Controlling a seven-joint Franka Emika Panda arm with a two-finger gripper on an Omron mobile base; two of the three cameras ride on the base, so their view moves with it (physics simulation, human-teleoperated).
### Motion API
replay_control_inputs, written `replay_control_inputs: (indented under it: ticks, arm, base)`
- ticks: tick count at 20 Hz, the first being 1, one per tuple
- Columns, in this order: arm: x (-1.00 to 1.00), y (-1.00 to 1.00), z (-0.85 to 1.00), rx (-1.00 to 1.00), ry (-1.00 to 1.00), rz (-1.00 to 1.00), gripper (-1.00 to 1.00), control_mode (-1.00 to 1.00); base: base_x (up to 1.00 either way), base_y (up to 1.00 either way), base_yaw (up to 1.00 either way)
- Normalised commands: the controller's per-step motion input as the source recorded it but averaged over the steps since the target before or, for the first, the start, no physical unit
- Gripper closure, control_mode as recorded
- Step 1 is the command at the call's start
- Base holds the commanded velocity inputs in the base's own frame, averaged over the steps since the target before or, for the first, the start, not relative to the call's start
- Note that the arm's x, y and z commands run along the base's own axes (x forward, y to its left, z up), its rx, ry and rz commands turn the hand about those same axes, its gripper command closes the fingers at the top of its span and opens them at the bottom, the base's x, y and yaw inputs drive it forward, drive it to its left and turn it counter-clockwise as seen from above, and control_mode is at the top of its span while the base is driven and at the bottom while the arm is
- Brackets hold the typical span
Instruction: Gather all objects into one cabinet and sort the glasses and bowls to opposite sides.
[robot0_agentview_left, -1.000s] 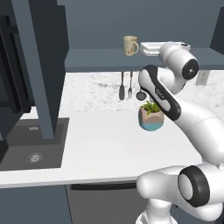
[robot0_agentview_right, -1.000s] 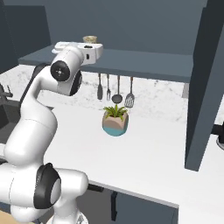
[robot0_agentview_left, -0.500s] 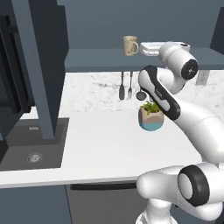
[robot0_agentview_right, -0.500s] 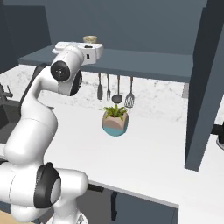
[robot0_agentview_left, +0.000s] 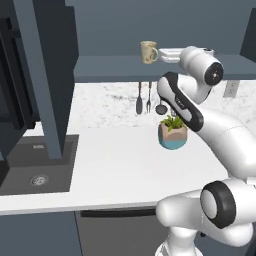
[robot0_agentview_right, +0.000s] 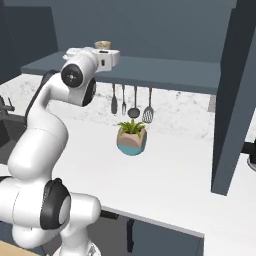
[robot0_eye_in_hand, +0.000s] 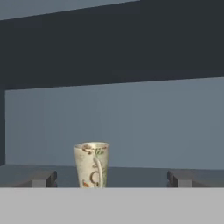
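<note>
Hand view is facing a small beige patterned mug (robot0_eye_in_hand: 91, 165) standing upright on the dark slate-blue shelf (robot0_eye_in_hand: 131, 176).
Its handle is turning toward the camera, and the fingers (robot0_eye_in_hand: 40, 178) are standing spread wide, well apart, touching nothing; left base view is adding the potted plant (robot0_agentview_left: 173, 133) sitting on the white surface (robot0_agentview_left: 110, 165) below.
</note>
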Motion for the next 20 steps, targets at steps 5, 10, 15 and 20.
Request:
replay_control_inputs:
  ticks: [5,10,15,20]
  arm:
    - [0.24,0.0,-0.04,0.0,0.2,0.0,-1.0,-1.0]
    - [0.32,0.02,0.0,0.0,0.13,0.0,-1.0,-1.0]
    - [0.46,0.0,0.0,0.0,0.1,0.0,-1.0,-1.0]
    - [0.45,0.02,0.0,0.0,0.08,0.0,-1.0,-1.0]
  base:
    - [0.0,0.0,0.0]
    - [0.0,0.0,0.0]
    - [0.0,0.0,0.0]
    - [0.0,0.0,0.0]
